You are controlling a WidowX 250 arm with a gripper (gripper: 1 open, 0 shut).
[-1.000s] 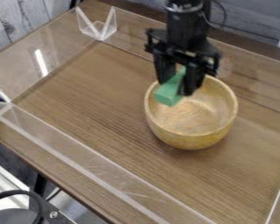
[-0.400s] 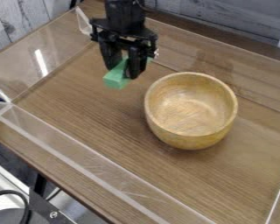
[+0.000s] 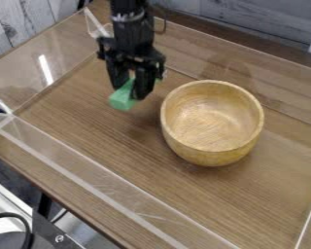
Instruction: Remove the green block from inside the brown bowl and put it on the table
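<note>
— Camera view: gripper (image 3: 127, 93) clamps the green block (image 3: 123, 96) above the table (image 3: 81, 126), left of the empty brown bowl (image 3: 213, 121).
— Then lower straight down, release only once the block seems seated — clear of the rim.

Single raised view, angled down over the table (image 3: 81, 126) corner
</note>
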